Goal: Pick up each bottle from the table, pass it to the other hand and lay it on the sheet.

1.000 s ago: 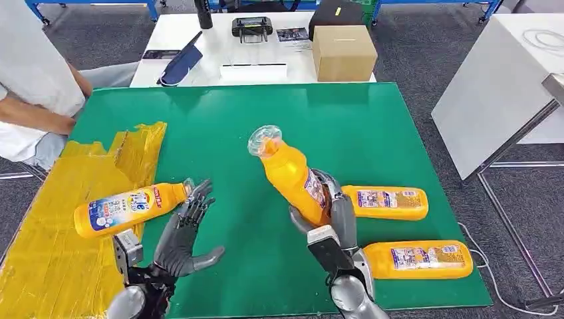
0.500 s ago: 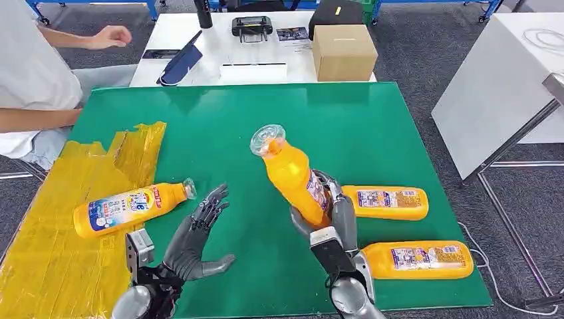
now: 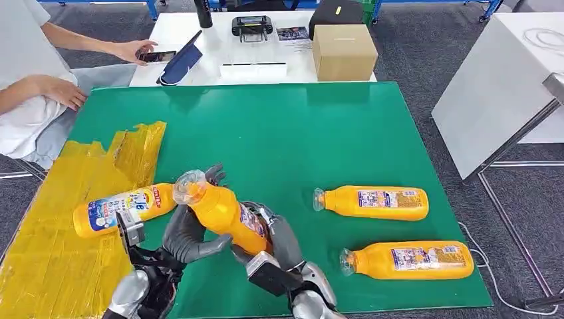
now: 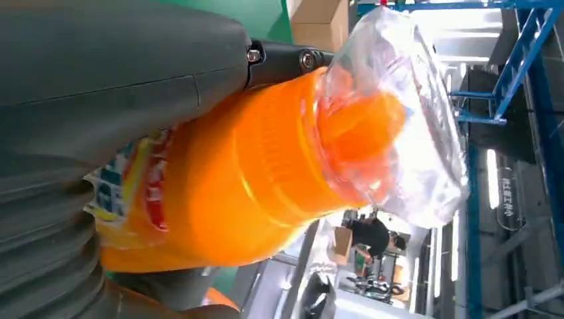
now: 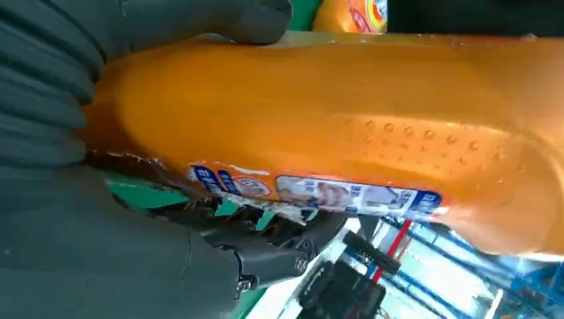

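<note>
Over the near left of the green table (image 3: 299, 126), the right hand (image 3: 276, 242) clamps the orange plastic bottle (image 3: 223, 212); the left hand (image 3: 186, 232) is still open beside its upper part, beside the yellow sheet (image 3: 60, 246).

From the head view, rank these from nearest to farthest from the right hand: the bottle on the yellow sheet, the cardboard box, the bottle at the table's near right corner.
1. Bottle on the yellow sheet, to the left of the right hand.
2. Bottle at the near right corner, off to the right on the green table.
3. Cardboard box, far back on the white table.
</note>
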`<state>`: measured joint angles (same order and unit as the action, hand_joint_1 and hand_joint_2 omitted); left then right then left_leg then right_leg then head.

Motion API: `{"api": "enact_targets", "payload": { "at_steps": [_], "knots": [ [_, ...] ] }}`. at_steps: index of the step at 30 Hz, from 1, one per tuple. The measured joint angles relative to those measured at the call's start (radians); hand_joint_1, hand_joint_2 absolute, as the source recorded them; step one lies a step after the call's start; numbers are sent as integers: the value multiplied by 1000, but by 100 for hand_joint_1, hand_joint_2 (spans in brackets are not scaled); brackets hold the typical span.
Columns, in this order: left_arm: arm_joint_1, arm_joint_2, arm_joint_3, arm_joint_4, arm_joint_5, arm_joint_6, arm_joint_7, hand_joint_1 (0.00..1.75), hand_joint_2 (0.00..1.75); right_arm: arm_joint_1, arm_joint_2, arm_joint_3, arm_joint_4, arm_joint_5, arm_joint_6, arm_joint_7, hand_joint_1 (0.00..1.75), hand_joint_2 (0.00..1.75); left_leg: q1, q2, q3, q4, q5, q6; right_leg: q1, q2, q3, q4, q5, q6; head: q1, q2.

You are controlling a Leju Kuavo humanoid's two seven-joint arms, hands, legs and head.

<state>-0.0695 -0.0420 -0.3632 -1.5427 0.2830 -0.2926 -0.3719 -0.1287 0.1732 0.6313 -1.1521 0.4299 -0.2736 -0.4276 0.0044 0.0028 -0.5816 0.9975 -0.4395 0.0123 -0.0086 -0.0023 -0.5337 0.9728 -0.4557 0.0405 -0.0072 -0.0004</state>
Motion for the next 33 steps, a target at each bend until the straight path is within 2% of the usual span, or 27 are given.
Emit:
{"api": "enact_targets", "payload": {
  "at_steps": [13,14,15,16,33],
  "knots": [
    [-22,3,1,32,1,34,8,0,175,-53,3,80,89,-8,-2,-3,175,175,0,0,0,0,0,0,0,0,-1,0,0,0,0,0],
    [-22,3,1,33,-3,39,8,5,175,-54,3,81,92,-9,-3,-2,175,175,0,0,0,0,0,0,0,0,-1,0,0,0,0,0],
    [-22,3,0,35,-7,41,8,82,175,-54,3,81,95,-10,-3,-2,175,175,0,0,0,0,0,0,0,0,-1,0,0,0,0,0],
    [-22,3,0,36,-8,41,8,175,175,-54,3,81,98,-11,-4,-2,175,175,0,0,0,0,0,0,0,0,-1,0,0,0,0,0],
    [-38,5,-5,61,-131,105,-36,175,175,-54,0,85,104,-37,-33,3,175,175,0,0,0,0,0,0,0,0,-1,0,0,0,0,0]
  ]
}}
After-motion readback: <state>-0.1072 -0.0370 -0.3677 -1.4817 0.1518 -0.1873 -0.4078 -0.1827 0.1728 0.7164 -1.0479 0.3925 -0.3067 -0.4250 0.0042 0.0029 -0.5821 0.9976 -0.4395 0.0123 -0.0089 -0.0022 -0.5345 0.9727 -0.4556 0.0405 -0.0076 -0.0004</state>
